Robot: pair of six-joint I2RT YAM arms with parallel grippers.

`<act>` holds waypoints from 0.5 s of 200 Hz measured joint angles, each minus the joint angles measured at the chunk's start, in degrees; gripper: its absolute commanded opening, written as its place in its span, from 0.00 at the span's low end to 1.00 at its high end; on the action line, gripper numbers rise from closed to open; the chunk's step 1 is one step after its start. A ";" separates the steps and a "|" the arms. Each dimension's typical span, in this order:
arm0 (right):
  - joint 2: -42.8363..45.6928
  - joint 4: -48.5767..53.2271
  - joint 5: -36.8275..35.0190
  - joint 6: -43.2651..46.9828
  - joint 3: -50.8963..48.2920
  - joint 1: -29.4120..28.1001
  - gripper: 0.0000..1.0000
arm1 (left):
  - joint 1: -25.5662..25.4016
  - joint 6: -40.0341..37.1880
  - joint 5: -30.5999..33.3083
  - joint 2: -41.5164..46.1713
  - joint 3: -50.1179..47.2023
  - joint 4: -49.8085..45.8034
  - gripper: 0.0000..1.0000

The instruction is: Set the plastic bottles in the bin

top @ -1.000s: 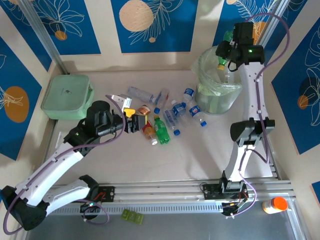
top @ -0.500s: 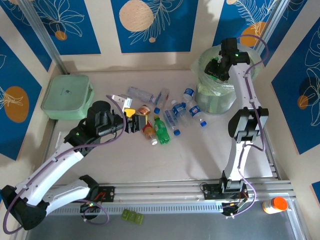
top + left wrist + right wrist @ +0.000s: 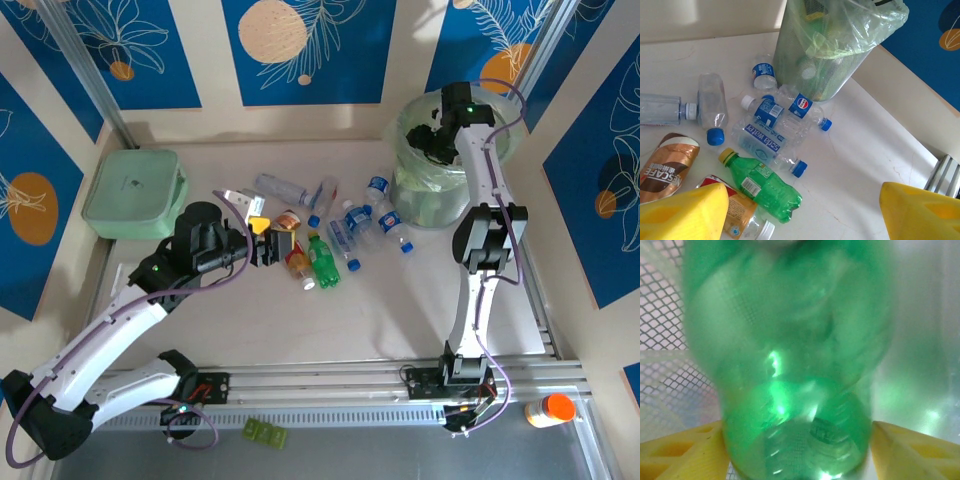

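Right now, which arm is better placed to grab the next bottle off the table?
Left. The left gripper hovers open beside the lying green bottle; the right gripper is far off, inside the bin.

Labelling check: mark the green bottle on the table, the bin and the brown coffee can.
green bottle [image 3: 765, 190], left wrist view, mid-body beside the label.
bin [image 3: 800, 67], left wrist view, side wall.
coffee can [image 3: 665, 167], left wrist view, brown label.
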State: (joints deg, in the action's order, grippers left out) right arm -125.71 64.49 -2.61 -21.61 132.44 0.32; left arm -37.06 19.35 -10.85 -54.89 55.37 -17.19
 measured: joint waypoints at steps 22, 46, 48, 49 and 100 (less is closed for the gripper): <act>0.00 1.81 -0.94 0.20 1.68 -0.02 0.77 | 0.00 -0.26 0.55 0.00 0.00 -0.02 0.79; 0.52 2.27 -3.19 0.39 3.32 0.04 0.78 | -0.04 -0.37 1.40 0.00 0.00 -0.02 0.80; 0.61 2.27 -3.30 0.39 3.34 0.04 0.78 | -0.04 -0.37 1.51 0.00 0.00 -0.02 0.80; 0.72 2.27 -3.50 0.42 3.34 0.04 0.78 | -0.04 -0.37 1.53 0.00 0.00 -0.04 0.80; 7.39 2.43 -7.98 0.72 3.48 -0.09 0.76 | -0.09 -0.31 4.52 0.00 0.00 -0.66 0.81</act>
State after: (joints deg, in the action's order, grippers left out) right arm -118.32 66.92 -10.59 -20.88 135.92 0.23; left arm -37.15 19.05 -6.33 -54.89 55.37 -17.85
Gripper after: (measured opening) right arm 0.774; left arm 0.808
